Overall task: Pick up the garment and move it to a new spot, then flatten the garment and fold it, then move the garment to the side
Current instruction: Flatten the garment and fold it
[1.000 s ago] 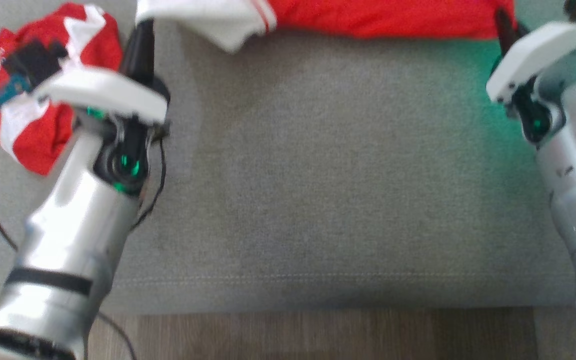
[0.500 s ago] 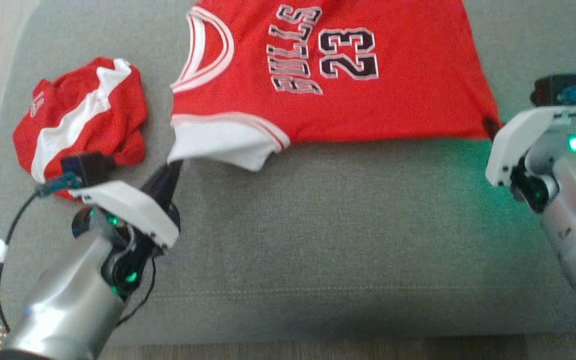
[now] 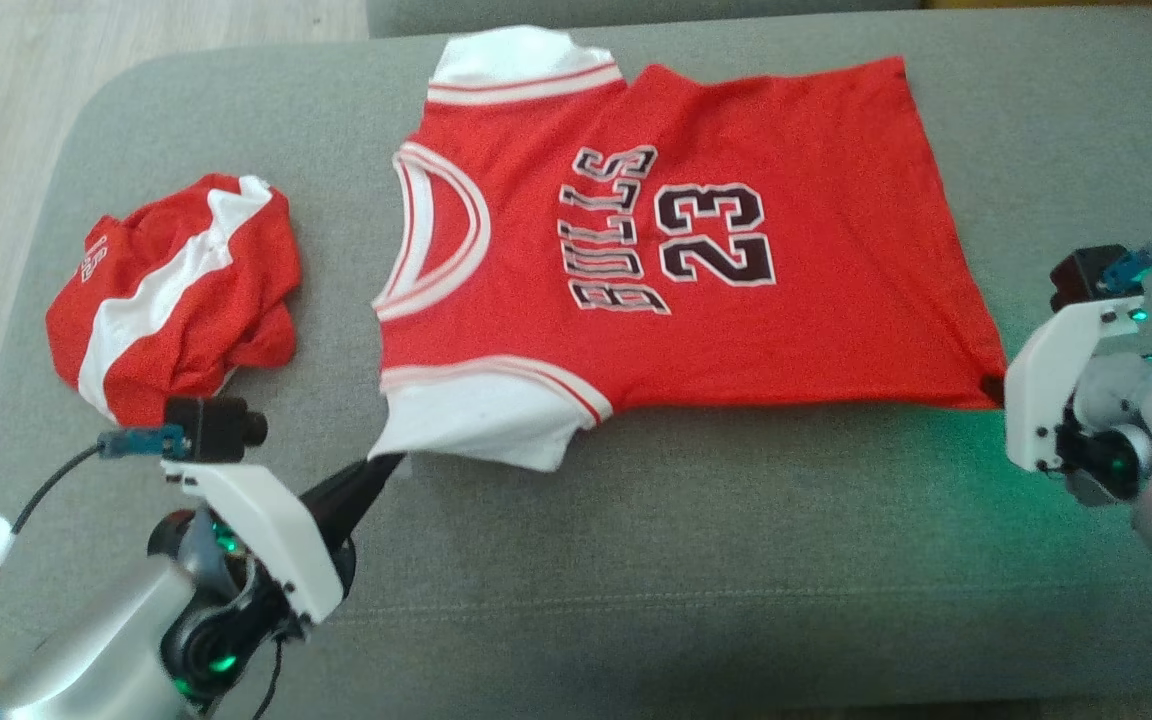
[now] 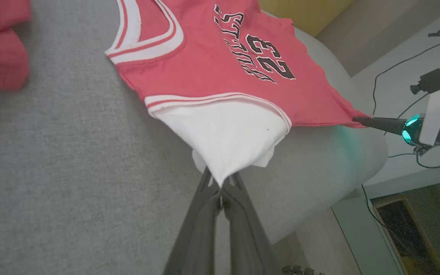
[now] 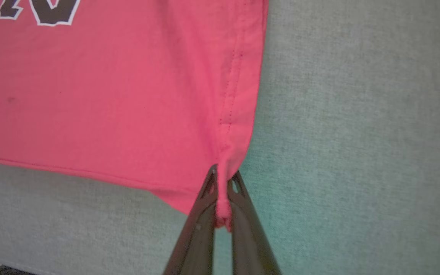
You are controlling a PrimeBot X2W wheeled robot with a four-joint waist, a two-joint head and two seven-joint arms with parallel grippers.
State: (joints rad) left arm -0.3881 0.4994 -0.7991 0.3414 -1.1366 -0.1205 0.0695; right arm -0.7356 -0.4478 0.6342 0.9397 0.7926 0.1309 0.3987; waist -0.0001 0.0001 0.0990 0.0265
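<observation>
**Item:** red jersey (image 3: 696,250), number 23, white sleeves. It is spread print-up on the grey sofa seat (image 3: 686,580), collar toward the robot's left, hem toward its right.

**Hazards:** both holds are thin pinches of cloth at the very fingertips. Too hard a pull apart would likely slip one corner free and let that side sag into wrinkles. Uneven lowering may crease the near edge. The left arm works near a crumpled red-and-white garment (image 3: 176,290), and a wide sweep could drag it along.

**Position:** left pincer (image 3: 388,462) is clamped on the tip of the near white sleeve (image 4: 227,137). Right pincer (image 3: 991,385) is clamped on the near hem corner (image 5: 224,179). The jersey lies beyond both, stretched between them, its near edge apparently raised just off the seat.
</observation>
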